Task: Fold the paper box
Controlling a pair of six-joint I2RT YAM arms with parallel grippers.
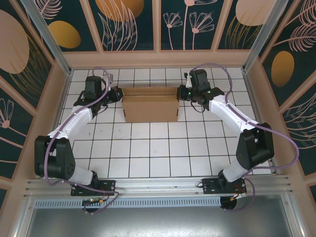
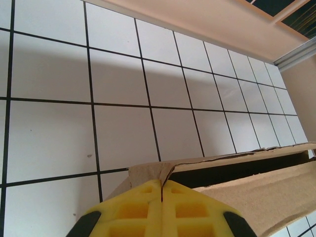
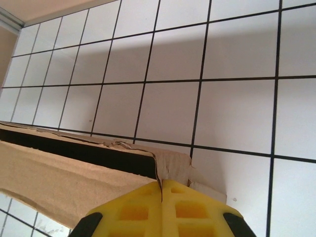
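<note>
Surface (image 1: 148, 153): white tiles, dark grout, walled enclosure.

Left arm (image 1: 74, 121): reaches forward from its near-edge base, elbow bent, wrist turned inward towards the box's left end.

Right arm (image 1: 232, 116): mirrored pose, wrist turned inward at the box's right end.

Paper box (image 1: 150, 106): brown cardboard, standing as a shallow open-topped rectangle at the far middle of the surface, between the two tools.

Left tool (image 2: 161, 182): yellow fingers (image 2: 133, 207) pressed together, tips touching the box's end corner.

Right tool (image 3: 161, 183): fingers pressed together, tips against the opposite end's torn-looking flap edge.

White arms (image 1: 79, 118), black joints (image 1: 254, 145), purple cables (image 1: 46, 163), yellow moulded fingers (image 2: 133, 212)
</note>
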